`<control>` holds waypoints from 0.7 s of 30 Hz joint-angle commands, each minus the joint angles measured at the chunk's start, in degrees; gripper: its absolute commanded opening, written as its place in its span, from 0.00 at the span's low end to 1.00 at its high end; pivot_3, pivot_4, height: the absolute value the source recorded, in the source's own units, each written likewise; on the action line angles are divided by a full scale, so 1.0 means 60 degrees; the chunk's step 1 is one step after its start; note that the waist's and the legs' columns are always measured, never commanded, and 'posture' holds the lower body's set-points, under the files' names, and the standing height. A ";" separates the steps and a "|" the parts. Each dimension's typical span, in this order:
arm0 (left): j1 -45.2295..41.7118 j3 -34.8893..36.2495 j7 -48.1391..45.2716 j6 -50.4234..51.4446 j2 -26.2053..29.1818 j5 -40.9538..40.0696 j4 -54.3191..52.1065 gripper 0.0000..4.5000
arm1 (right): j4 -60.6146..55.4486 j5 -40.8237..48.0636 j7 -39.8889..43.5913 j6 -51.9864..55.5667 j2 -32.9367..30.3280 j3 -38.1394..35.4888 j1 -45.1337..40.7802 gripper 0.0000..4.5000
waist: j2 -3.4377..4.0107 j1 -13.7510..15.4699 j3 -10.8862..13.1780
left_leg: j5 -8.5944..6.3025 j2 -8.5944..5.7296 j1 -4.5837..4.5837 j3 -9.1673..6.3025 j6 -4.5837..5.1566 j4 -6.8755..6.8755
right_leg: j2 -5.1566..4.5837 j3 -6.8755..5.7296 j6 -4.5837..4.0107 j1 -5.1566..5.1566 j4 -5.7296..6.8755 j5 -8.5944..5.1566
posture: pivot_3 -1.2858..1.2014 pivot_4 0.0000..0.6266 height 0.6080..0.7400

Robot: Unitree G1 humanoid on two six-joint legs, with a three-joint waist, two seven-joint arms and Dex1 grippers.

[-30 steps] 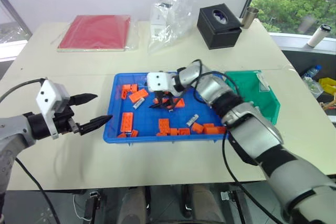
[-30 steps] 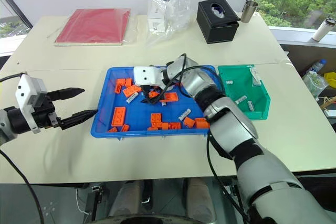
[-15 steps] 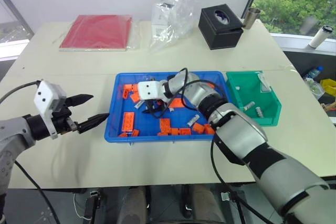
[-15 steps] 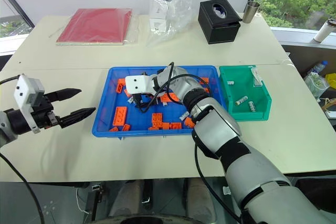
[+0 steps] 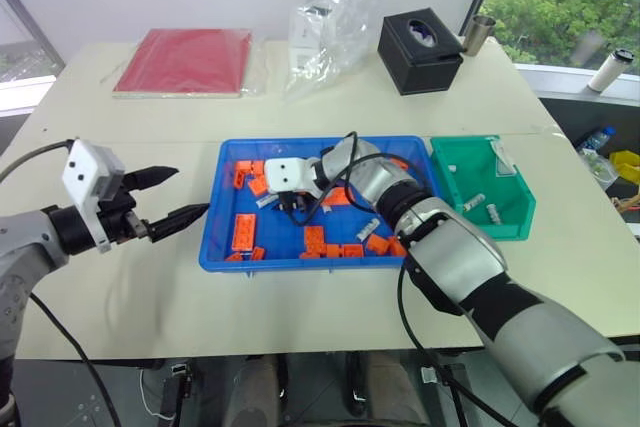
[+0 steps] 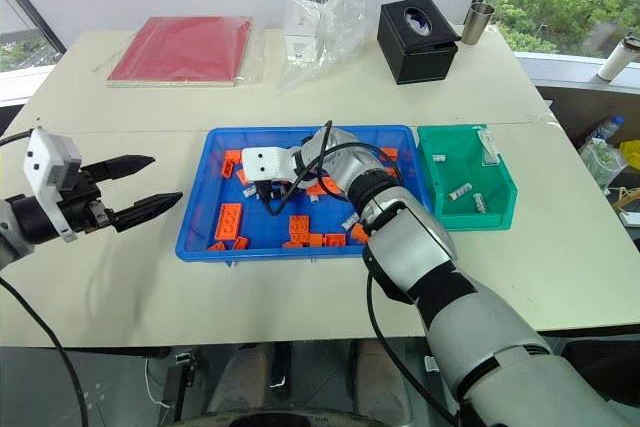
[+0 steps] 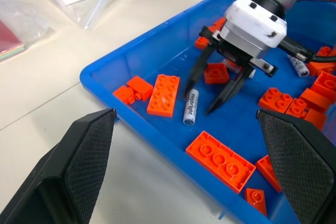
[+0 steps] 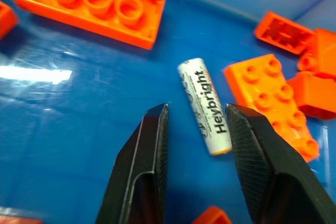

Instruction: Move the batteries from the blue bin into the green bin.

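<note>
The blue bin (image 5: 225, 247) lies mid-table with orange blocks and batteries on its floor. One battery (image 8: 205, 106) lies flat between the tips of my right gripper (image 8: 197, 109), whose fingers (image 8: 152, 166) stand a little apart on either side of it, not pressing it. The left wrist view shows the same battery (image 7: 191, 107) under that gripper (image 7: 198, 104). A second battery (image 5: 367, 227) lies further right in the bin. The green bin (image 5: 520, 217), right of the blue one, holds three batteries (image 5: 473, 201). My left gripper (image 5: 190, 192) hovers open left of the blue bin.
Orange blocks (image 5: 242, 232) lie scattered through the blue bin, some close to the battery. At the table's back are a red folder (image 5: 185, 60), a clear plastic bag (image 5: 325, 27), a black tissue box (image 5: 420, 50) and a metal cup (image 5: 478, 32).
My right gripper has shifted left in the blue bin and sunk toward the floor, and its fingers have narrowed around the battery. The left gripper has shifted slightly left and toward the table's back.
</note>
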 commanded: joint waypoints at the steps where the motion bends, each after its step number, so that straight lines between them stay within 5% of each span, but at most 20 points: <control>1: -0.0237 0.0005 0.0023 -0.0063 0.0153 -0.0009 -0.0063 1.00 | -0.0064 -0.0145 0.0195 0.0147 0.0053 0.0008 0.0165 0.39 | 0.0000 0.0000 0.0000 | 0.0000 0.0000 0.0000 0.0000 0.0000 0.0000 | 0.0000 0.0000 0.0000 0.0000 0.0000 0.0000 | 0.52 0.24 0.97; 5: -0.0382 -0.0162 -0.0003 -0.0078 0.0137 0.0025 -0.0029 1.00 | -0.0045 -0.0059 0.0252 0.0446 0.0088 -0.0170 0.0166 0.22 | 0.0000 0.0005 0.0000 | 0.0000 0.0000 0.0002 -0.0001 0.0000 0.0001 | 0.0000 -0.0001 0.0000 0.0002 0.0000 0.0000 | 0.52 0.24 0.97; 7: -0.0435 -0.0263 -0.0062 -0.0074 0.0149 0.0024 -0.0025 1.00 | -0.0129 -0.0095 0.0328 0.0483 0.0046 -0.0178 0.0204 0.03 | -0.0001 -0.0001 -0.0001 | 0.0000 0.0000 0.0002 0.0000 0.0000 0.0001 | 0.0000 -0.0001 0.0000 0.0003 0.0000 0.0000 | 0.52 0.24 0.97; 12: -0.0556 -0.0538 -0.0278 0.0069 0.0159 -0.0212 -0.0232 1.00 | -0.1208 0.0519 0.0618 0.1404 -0.0327 -0.0794 0.0267 0.03 | -0.0001 0.0019 0.0000 | 0.0000 -0.0001 0.0001 -0.0001 0.0000 0.0001 | 0.0000 -0.0001 0.0000 0.0003 0.0000 0.0000 | 0.52 0.24 0.97; 17: -0.0757 -0.1003 -0.0727 0.0221 0.0192 -0.0600 -0.0749 1.00 | -0.6672 0.1781 0.1267 0.5362 -0.1662 -0.1963 0.1783 0.03 | 0.0001 0.0108 0.0002 | 0.0001 -0.0002 -0.0019 -0.0016 0.0000 0.0011 | -0.0013 -0.0005 0.0000 0.0003 -0.0003 0.0000 | 0.52 0.24 0.97; 21: -0.1529 -0.1876 -0.1011 0.0076 0.0022 -0.0452 -0.0362 1.00 | -1.1775 0.2573 0.0637 1.0180 -0.3753 -0.4328 0.3428 0.03 | 0.0004 0.0158 0.0004 | 0.0000 -0.0011 -0.0017 -0.0025 0.0001 0.0008 | -0.0013 -0.0013 0.0001 0.0005 -0.0002 0.0000 | 0.52 0.24 0.97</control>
